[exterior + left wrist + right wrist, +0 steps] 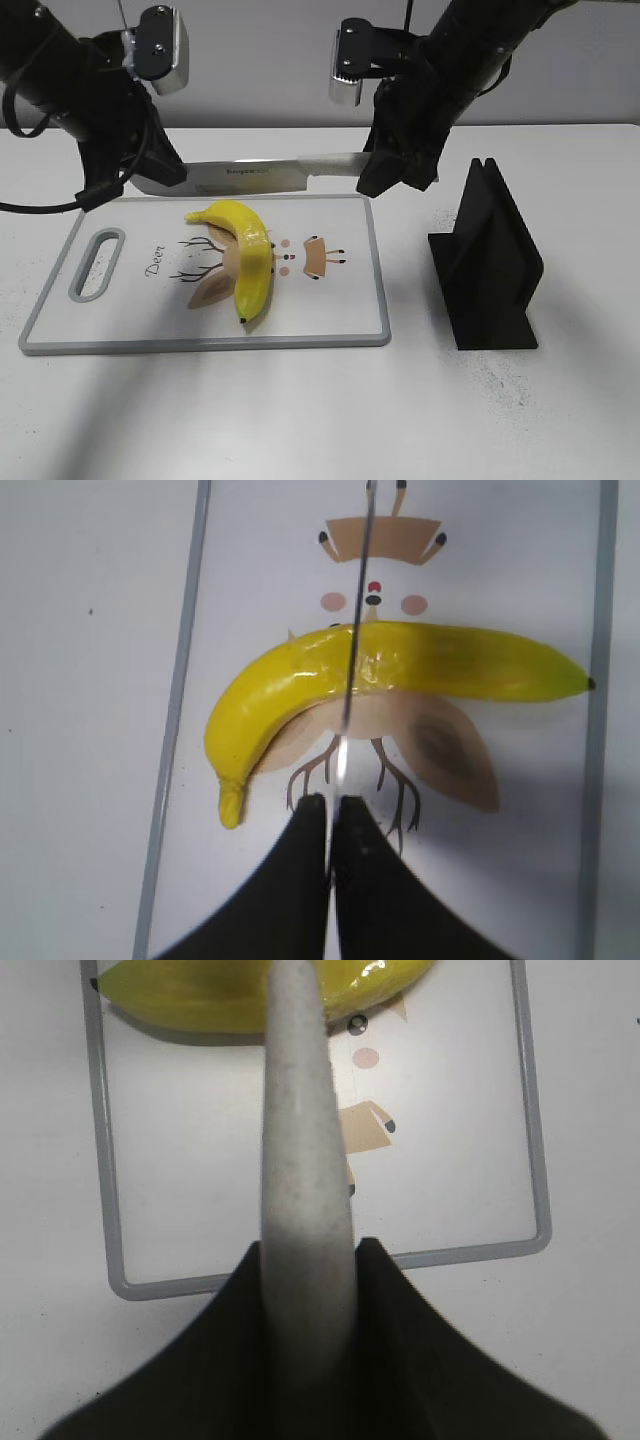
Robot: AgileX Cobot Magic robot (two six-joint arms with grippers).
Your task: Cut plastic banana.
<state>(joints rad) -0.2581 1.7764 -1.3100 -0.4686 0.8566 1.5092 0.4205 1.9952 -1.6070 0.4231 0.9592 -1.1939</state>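
We hold a knife (270,176) between 2 hands above the far edge of the cutting board (140,345) on the bench (300,420): the right hand (385,175) is clenched on its grey handle (300,1160), the left hand (160,175) pinches the blade tip. The plastic banana (248,255) lies mid-board, nearer the camera than the blade and nearer the left hand than the right. In the left wrist view its long axis runs crosswise under the edge, so we judge a lowering stroke should meet it near its middle
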